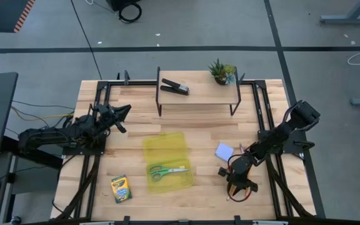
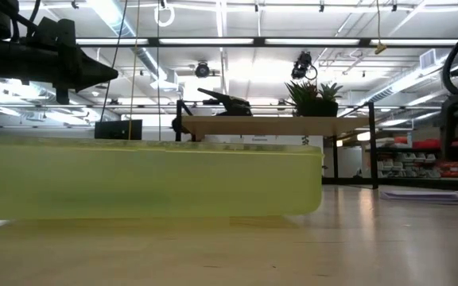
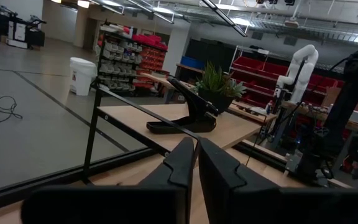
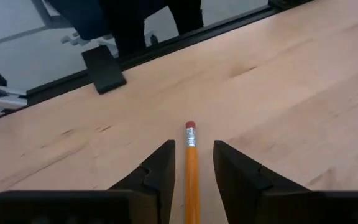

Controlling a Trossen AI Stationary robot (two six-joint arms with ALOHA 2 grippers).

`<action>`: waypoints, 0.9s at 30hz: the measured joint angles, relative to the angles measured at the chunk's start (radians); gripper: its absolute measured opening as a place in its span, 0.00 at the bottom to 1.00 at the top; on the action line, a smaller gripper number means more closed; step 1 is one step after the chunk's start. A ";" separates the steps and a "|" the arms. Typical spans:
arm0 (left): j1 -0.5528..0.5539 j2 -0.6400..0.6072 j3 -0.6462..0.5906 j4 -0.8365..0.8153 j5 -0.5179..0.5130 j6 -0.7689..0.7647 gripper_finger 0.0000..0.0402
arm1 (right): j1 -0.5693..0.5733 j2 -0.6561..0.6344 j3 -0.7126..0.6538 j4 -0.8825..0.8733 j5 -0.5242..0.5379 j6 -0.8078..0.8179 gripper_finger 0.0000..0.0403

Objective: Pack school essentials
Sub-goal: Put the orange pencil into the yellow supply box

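Note:
An open yellow-green case lies mid-table, and the green-handled scissors lie in its near half. The crayon box lies flat near the front edge, left of the case. The pale-blue note pad lies right of the case. My right gripper is open near the front edge, tipped down. An orange pencil lies on the table between its fingers, eraser end away from the wrist, with a gap on each side. My left gripper is shut and held up at the table's left.
A raised wooden shelf at the far side carries the black stapler and the potted plant. Black frame rails run along both sides of the table. Bare wood lies between the case and the note pad.

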 joint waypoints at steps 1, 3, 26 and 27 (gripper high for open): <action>0.000 0.000 0.000 0.000 0.000 0.000 0.09 | 0.000 0.000 -0.003 0.001 0.003 -0.004 0.29; 0.000 0.000 0.000 0.000 0.000 0.000 0.10 | -0.006 0.000 -0.018 0.000 0.008 -0.013 0.29; 0.000 0.000 0.000 0.000 0.000 0.000 0.09 | -0.047 0.214 -0.080 0.295 -0.043 0.007 0.28; 0.000 0.000 0.000 0.000 0.000 0.000 0.08 | -0.048 0.214 -0.080 0.294 -0.044 0.005 0.27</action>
